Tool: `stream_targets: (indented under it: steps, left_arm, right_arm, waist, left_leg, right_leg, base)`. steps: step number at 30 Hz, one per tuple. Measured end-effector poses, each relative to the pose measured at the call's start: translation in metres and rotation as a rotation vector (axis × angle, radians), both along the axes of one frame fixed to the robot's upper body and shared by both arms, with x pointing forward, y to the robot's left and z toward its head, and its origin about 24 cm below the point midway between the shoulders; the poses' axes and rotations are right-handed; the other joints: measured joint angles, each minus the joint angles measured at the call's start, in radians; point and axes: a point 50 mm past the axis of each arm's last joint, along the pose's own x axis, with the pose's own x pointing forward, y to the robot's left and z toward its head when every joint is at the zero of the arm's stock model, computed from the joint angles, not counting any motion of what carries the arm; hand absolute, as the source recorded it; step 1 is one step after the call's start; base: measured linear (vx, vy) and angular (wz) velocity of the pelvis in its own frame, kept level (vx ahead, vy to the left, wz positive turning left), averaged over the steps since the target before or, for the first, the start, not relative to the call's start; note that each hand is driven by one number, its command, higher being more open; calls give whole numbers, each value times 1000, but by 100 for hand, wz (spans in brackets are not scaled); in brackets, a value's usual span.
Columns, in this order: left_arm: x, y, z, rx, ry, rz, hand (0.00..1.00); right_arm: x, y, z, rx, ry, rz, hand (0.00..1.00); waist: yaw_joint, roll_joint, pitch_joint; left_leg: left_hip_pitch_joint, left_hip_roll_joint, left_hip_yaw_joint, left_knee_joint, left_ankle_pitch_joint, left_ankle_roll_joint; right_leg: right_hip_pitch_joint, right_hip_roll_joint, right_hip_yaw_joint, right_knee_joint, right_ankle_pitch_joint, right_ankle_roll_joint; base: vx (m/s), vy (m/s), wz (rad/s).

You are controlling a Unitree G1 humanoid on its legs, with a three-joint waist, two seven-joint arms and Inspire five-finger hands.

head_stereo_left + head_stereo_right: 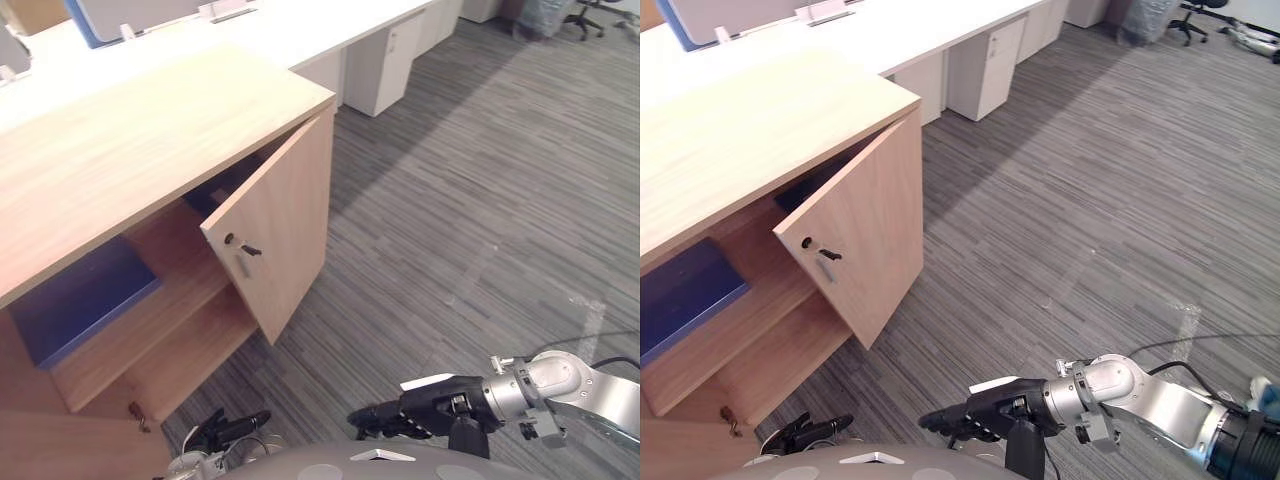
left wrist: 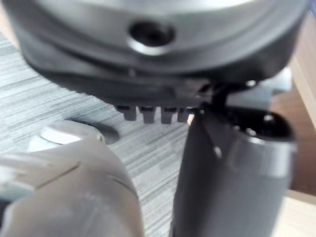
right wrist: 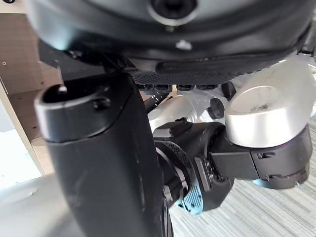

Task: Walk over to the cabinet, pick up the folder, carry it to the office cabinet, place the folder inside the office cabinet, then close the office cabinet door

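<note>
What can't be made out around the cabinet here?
Blue folder: back part hidden under the cabinet top, left eye view.
Dark item behind the open door: mostly hidden by the door in both eye views; unidentifiable.
Small fitting on the cabinet's lower front edge: too small to identify, left eye view.

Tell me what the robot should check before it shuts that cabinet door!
1. The blue folder lies on the shelf inside the cabinet: ok.
2. Nothing pokes out past the shelf edge: ok.
3. The door is shut: not ok, half open.
4. The right hand is empty and open: ok.
5. The right hand touches the door: not ok, low and apart.
6. The left hand is ready: cannot tell.
</note>
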Motion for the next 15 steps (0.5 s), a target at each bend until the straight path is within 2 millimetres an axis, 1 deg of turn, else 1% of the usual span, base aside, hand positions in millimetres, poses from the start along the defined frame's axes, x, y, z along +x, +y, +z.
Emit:
stream_targets:
  steps: [1, 2, 3, 4, 5, 6, 7, 8, 9, 10, 11, 12, 13, 14, 15]
  left_arm:
    - [2, -4, 0, -6, -9, -4, 100]
    - [4, -10, -1, -13, -12, -27, 100]
    - [13, -16, 1, -12, -43, -71, 100]
    - [16, -19, 2, -8, -51, -110, 100]
    - [22, -23, 4, -3, -63, -178, 100]
    - [35, -30, 9, -1, -97, -280, 100]
    - [49, -40, 17, -1, -159, -361, 100]
    - [54, -45, 22, -9, -204, -385, 100]
    - [68, -54, 35, -22, -305, -424, 100]
    - [73, -55, 39, -21, -333, -427, 100]
    - [80, -57, 43, -15, -365, -425, 100]
    - [83, -57, 44, -10, -370, -426, 100]
    - [88, -58, 45, 6, -376, -424, 100]
    - [88, -58, 45, 10, -376, -422, 100]
    - [87, -60, 45, 15, -372, -411, 100]
  right_arm:
    - [6, -6, -13, -7, -16, -87, 100]
    - [11, -13, -24, -33, -66, -168, 100]
    - [18, -23, -41, -83, -131, -300, 100]
    - [21, -28, -49, -107, -158, -378, 100]
    - [27, -34, -60, -149, -204, -486, 100]
    - [35, -38, -70, -220, -298, -590, 100]
    - [38, -43, -78, -260, -343, -680, 100]
    - [38, -45, -82, -282, -352, -724, 100]
    - [35, -48, -99, -360, -353, -842, 100]
    - [33, -45, -107, -378, -337, -889, 100]
    - [29, -40, -123, -406, -291, -981, 100]
    - [26, -36, -131, -418, -259, -1029, 100]
    - [15, -28, -150, -461, -159, -1145, 100]
    - [9, -26, -157, -480, -115, -1184, 100]
    - [-4, -23, -168, -534, -40, -1230, 100]
  waist:
    - [8, -1, 5]
    - [11, 9, 17]
    - [12, 22, 25]
    - [11, 28, 24]
    - [6, 46, 20]
    - [7, 55, 18]
    - [-3, 70, 9]
    - [-13, 79, 4]
    - [-9, 88, -6]
    - [-1, 88, -8]
    - [3, 69, -10]
    - [4, 65, -11]
    - [9, 54, -8]
    - [13, 51, -6]
    - [19, 55, -5]
  left_leg:
    - [-39, -6, 11, 55, 13, 36]
    - [-60, -5, 46, 96, 17, 48]
    - [-66, 9, 139, 118, 9, 76]
    - [-66, 24, 212, 125, -6, 97]
    - [-67, 48, 309, 141, -36, 127]
    - [-78, 90, 422, 187, -59, 153]
    - [-102, 105, 501, 228, -69, 159]
    - [-105, 101, 519, 221, -68, 159]
    - [-101, 73, 504, 141, -25, 90]
    - [-96, 48, 488, 111, -12, 88]
    - [-94, 6, 459, 66, 17, 80]
    - [-94, -13, 437, 48, 32, 77]
    - [-89, -54, 384, 16, 54, 85]
    - [-87, -65, 366, 10, 57, 87]
    - [-85, -90, 320, 2, 57, 93]
  right_leg:
    - [13, -20, -42, 0, -4, -3]
    - [36, -34, -83, 0, -12, -5]
    - [63, -44, -140, -2, -23, 1]
    - [71, -47, -172, -5, -27, 5]
    - [76, -52, -213, -5, -29, 8]
    - [78, -70, -255, -5, -27, 16]
    - [76, -87, -310, -4, -19, 29]
    - [76, -92, -336, -4, -16, 35]
    - [79, -106, -377, 1, -7, 50]
    - [82, -118, -384, 1, -3, 56]
    - [88, -135, -403, 1, 3, 64]
    - [95, -144, -421, 1, 5, 66]
    - [120, -163, -461, 1, 10, 71]
    - [130, -173, -479, 10, 11, 75]
    - [141, -227, -516, 108, -24, 100]
  base:
    - [-17, 64, 106]
    - [-29, 92, 143]
    - [-33, 87, 127]
    - [-42, 89, 129]
    - [-79, 94, 112]
    - [-63, 128, 135]
    - [-46, 168, 120]
    - [6, 211, 138]
    - [10, 202, 100]
    - [11, 234, 105]
    - [25, 221, 70]
    - [30, 265, 119]
    - [35, 211, 106]
    - [59, 262, 132]
    - [99, 248, 117]
